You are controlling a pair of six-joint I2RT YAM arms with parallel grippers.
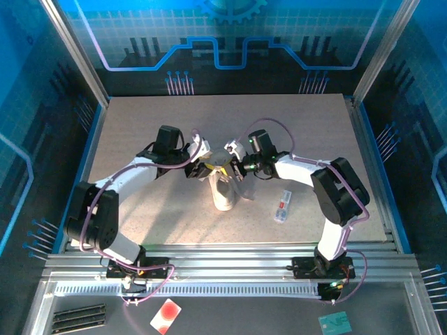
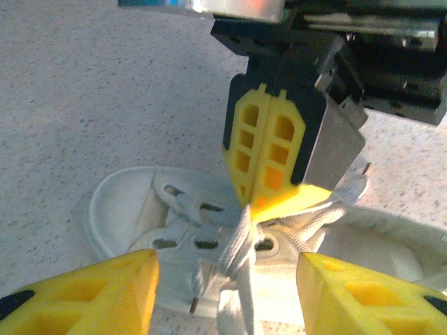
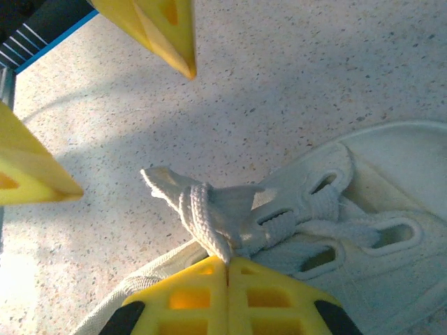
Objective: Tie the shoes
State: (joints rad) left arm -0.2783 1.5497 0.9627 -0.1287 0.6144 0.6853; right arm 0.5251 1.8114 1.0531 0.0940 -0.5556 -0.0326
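Here's the sneaker [image 1: 223,195], sitting mid-surface [image 1: 140,125] between the two arms. From above its long axis runs near to far, almost straight out from the bases. Both tools meet over its far end, where the lacing is.

The right tool [image 3: 227,269] has its fingers pressed together, and it's pinching the laces [image 3: 209,223] right at the tips. A bunched strand rises from the eyelets into that pinch.

The left tool [image 2: 227,264] is spread wide with nothing in it. One yellow fingertip sits on either side of the lacing.

Now the relation that matters. Seen from the left wrist, the pinched strand drops from the right tool's tips and runs straight down between the left tool's spread fingers. So the lace lies dead ahead of the left tool and roughly in line with its reach. The left arm faces the right one head-on across the shoe, and the tools are close together but apart.

Which way does the sneaker point? In the left wrist view the collar opening lies right and the rounded end left. That rounded end is probably the toe, though the overhead picture is too small to confirm it.

My read is that the left tool is best placed for the next grab, and that calls for a close across the strand.
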